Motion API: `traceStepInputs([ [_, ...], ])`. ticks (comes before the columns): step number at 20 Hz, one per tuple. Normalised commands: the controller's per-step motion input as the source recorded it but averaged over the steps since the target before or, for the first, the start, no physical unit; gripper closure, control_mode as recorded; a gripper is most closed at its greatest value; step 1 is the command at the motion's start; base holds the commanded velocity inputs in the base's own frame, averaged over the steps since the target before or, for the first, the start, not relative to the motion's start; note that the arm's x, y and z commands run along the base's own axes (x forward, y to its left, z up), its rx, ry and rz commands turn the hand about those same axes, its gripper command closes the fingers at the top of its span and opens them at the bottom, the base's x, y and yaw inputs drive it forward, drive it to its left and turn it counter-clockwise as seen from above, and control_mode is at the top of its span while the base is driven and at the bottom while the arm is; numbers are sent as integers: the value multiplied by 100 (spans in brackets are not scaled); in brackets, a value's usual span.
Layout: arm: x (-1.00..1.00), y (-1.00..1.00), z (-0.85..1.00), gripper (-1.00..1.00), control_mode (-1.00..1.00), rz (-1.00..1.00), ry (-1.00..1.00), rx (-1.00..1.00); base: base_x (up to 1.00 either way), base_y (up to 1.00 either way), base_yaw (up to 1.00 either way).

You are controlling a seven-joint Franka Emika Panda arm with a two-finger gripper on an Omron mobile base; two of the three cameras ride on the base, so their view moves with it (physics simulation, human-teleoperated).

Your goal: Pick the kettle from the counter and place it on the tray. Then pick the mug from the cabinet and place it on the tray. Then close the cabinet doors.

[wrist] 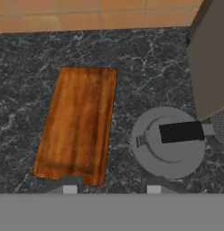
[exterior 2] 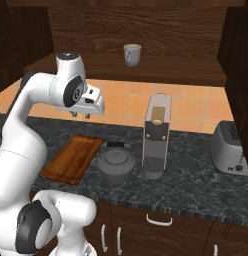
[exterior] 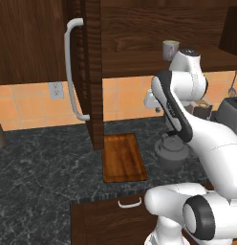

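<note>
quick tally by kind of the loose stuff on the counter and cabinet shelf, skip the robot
kettle: 1
tray: 1
mug: 1
coffee machine: 1
toaster: 1
total: 5

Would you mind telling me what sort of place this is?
A rendered kitchen: dark marbled stone counter, boxy grey coffee machine, squat grey metal kettle, and orange tiled wall.

reddish-brown tray (wrist: 77,124), dull-grey kettle (wrist: 170,153), marbled black counter (wrist: 145,72)
</note>
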Motion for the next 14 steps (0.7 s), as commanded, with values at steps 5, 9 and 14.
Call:
traceStepInputs([
  [5, -18, -23, -33, -100, -100, -45, 0, 2, 0, 0, 0],
  [9, 0, -50, -55, -100, -100, -72, 7, 4, 0, 0, 0],
  [14, 41, -33, -35, -100, -100, -21, 5, 0, 0, 0, 0],
])
